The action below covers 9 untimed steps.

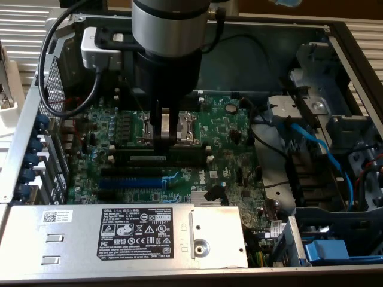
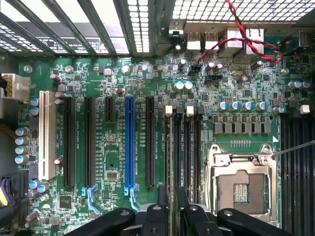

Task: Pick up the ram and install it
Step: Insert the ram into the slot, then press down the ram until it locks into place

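The claw point(image 1: 163, 139) stands upright over the motherboard point(image 1: 224, 128), its two fingers drawn in to a narrow gap. In the wrist view the claw point(image 2: 171, 196) appears to pinch the ram point(image 2: 169, 152) by its thin top edge, so that the stick runs edge-on away from the fingertips. In the exterior view the ram point(image 1: 157, 158) sits directly under the claw, low over the board; whether it has touched a slot I cannot tell

Just beside the held stick lie the long black slots point(image 2: 187, 147), close together and parallel to it, with white latch tabs point(image 2: 169, 110) at their far ends. My worry is alignment: the slots are so tightly packed that a slight sideways offset or twist would land the ram on a slot wall or between two slots. Pressed down like that, it could jam or bend. A tilt along its length would seat one end only

The open processor socket point(image 2: 242, 182) is near the claw, beyond the slots, and a slipped stick could strike it. The blue slot point(image 2: 129, 142) lies farther off on the other side
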Each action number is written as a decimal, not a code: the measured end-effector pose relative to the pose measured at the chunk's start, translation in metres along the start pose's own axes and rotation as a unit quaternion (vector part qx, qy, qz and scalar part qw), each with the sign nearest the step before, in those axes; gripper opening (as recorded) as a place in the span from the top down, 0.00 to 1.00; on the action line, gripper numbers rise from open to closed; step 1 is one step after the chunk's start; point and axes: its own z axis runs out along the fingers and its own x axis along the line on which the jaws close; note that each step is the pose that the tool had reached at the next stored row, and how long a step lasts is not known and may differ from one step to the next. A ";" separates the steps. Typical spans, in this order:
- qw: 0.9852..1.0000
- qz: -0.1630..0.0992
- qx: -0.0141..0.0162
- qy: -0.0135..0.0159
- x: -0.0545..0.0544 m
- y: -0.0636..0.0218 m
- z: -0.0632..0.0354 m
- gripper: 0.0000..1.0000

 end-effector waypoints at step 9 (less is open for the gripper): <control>1.000 0.000 0.001 0.000 0.000 0.0001 -0.0034 0.79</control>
